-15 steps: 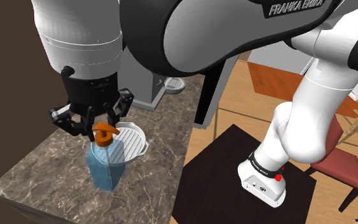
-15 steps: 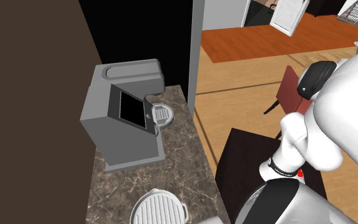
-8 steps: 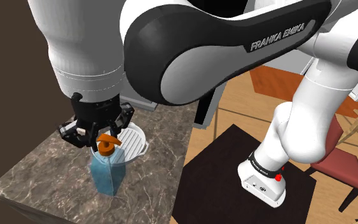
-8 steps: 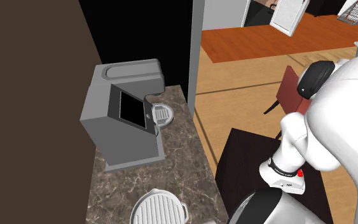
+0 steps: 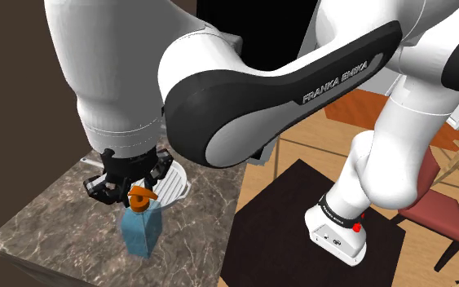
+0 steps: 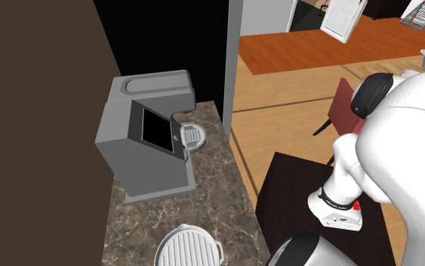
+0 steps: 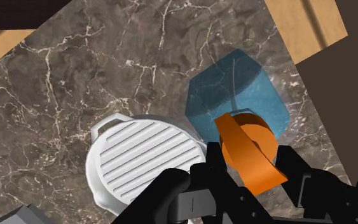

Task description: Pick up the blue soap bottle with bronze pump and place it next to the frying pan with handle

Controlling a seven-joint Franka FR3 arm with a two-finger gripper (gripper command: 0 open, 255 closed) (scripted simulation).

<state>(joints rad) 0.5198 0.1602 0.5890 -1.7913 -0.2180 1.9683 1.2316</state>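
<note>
The soap bottle is translucent blue with an orange pump. It stands upright near the front of the marble counter; I cannot tell whether its base touches the stone. My gripper comes down onto it from above. In the wrist view the black fingers clasp the orange pump, with the blue body below them. The pan is white and ribbed and lies right behind the bottle, half hidden by the hand. In the wrist view the pan sits beside the bottle, almost touching it.
A grey boxy appliance stands at the counter's back, with a small round ribbed dish beside it. The pan lies nearer the front. The counter's edge drops to a wooden floor, the dark stand and a red chair.
The hand has sunk and drifted slightly toward the counter's front edge, the bottle moving with it. The arm now hides more of the pan in the shoulder view.
</note>
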